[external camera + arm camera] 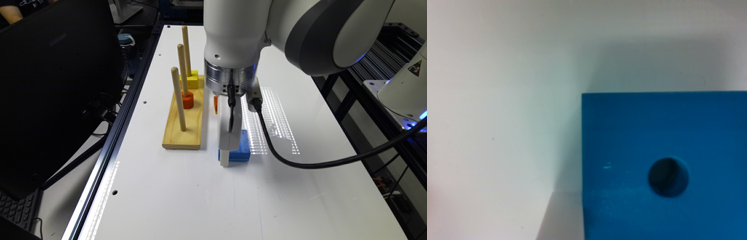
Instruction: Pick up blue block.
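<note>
The blue block [244, 146] lies flat on the white table [166, 200], just to the exterior view's right of the wooden peg board. In the wrist view the blue block [627, 150] is close up, with its round centre hole [668, 176] showing and bare table beside it. My gripper [225, 156] reaches straight down at the block's near corner, low to the table, and hides part of the block. Nothing shows whether it is open or shut.
A wooden peg board [183, 136] with three upright pegs holds an orange piece [188, 99] and a yellow block [192, 80]. A small orange piece [216, 104] sits behind the gripper. A black cable [300, 164] loops over the table. A dark monitor [50, 83] stands off the table's left edge.
</note>
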Motion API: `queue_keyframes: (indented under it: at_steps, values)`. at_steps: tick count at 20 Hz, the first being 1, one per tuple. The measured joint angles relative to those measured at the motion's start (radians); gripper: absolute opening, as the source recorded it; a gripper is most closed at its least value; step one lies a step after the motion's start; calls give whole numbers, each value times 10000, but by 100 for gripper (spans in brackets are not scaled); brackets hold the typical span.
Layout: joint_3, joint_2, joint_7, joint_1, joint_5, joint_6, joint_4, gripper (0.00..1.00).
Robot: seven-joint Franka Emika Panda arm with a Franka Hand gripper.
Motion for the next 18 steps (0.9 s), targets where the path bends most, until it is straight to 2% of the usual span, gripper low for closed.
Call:
queue_keyframes:
  at_steps: [2, 6, 11, 12, 16, 18]
  values:
    - [23, -171, 0, -7, 12, -89, -12, 0]
    - [141, -740, 0, -51, 102, -587, -70, 0]
    - [152, -877, 0, -52, 137, -637, -130, 0]
    - [167, -1017, -7, -54, 172, -740, -120, 0]
    - [302, -1951, -76, -79, 468, -1598, -135, 0]
    - [357, -2441, -164, -99, 664, -2056, -132, 0]
